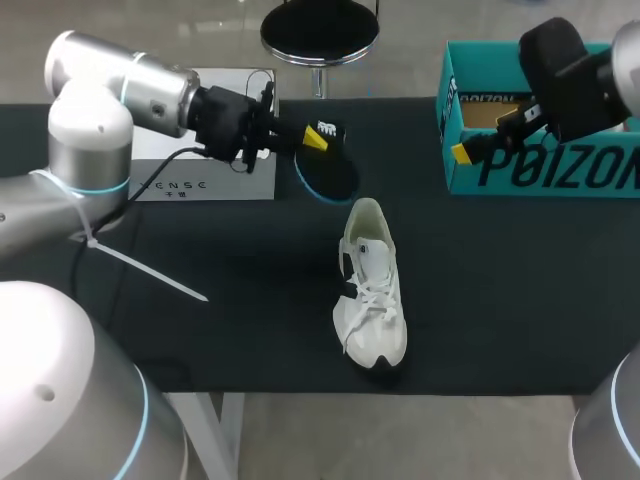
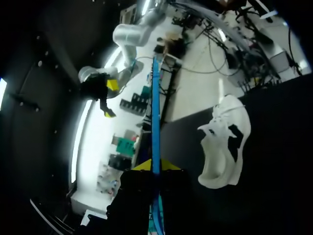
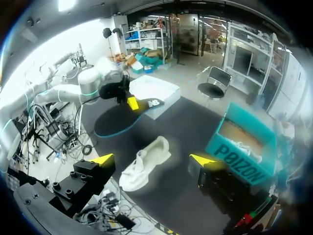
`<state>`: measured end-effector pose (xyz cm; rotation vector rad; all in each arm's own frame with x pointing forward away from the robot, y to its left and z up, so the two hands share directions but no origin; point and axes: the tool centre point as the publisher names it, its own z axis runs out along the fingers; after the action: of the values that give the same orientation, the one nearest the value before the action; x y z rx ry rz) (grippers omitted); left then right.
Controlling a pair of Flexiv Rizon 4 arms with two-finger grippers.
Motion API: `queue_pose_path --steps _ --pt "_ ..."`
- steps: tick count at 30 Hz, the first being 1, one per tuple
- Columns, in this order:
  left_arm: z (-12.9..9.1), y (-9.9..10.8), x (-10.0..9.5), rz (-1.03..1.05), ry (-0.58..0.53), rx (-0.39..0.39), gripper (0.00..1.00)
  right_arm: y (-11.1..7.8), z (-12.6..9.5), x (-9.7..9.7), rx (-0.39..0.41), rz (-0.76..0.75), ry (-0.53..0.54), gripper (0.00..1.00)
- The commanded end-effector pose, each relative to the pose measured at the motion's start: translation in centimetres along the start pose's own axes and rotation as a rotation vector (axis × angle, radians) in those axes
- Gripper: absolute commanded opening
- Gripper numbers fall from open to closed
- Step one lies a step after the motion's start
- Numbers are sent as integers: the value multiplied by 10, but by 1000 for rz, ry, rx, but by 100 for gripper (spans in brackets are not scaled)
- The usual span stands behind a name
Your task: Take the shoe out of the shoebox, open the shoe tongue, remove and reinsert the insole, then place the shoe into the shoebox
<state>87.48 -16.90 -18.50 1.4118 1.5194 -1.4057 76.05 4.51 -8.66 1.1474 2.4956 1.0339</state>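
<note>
The insole [image 1: 330,170] is out of the shoe [image 1: 372,290], so the step in hand looks like the turn from removing to reinserting. The left gripper [image 1: 312,138] pinches the insole by one long edge and holds it in the air over the far part of the table [image 1: 500,300], just beside a white box [image 1: 210,180]; in the left wrist view the insole shows edge-on as a thin blue line between the yellow tips. The shoe lies on the table near the middle, well apart from the insole, its opening toward the far side and its toe toward the near edge. The right gripper [image 3: 152,160] hangs with fingers spread and nothing between them, up by the shoebox [image 1: 500,175] at the far right. The next move probably calls for bringing the insole over the shoe's opening and sliding it in toe-first (the free right gripper could steady the shoe, which may otherwise shift under the push)
</note>
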Motion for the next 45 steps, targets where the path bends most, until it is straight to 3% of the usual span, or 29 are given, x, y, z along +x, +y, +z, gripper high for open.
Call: queue_pose_path --steps 1,4,6,16,25,30,32,35,41,45 --pt "1 -6 -1 726 150 -244 0 2 2 0 3 2 -2 100" --pt "4 -11 5 906 141 -254 0 2 2 0 3 2 -2 100" --pt "8 -14 9 986 98 -220 0 2 2 0 3 2 -2 100" --pt "8 -10 15 1036 -23 -265 0 2 2 0 3 2 -2 100" --pt "-1 2 19 1013 -42 -304 0 2 2 0 3 2 -2 100" --pt "1 8 17 908 -112 -249 0 2 2 0 3 2 -2 100" --pt "6 10 15 831 -123 -155 0 2 2 0 3 2 -2 100" --pt "13 9 7 720 -87 -74 0 2 2 0 3 2 -2 100" --pt "14 5 -10 759 26 -44 0 2 2 0 3 2 -2 100" --pt "12 11 -12 726 15 -56 0 2 2 0 3 2 -2 100"
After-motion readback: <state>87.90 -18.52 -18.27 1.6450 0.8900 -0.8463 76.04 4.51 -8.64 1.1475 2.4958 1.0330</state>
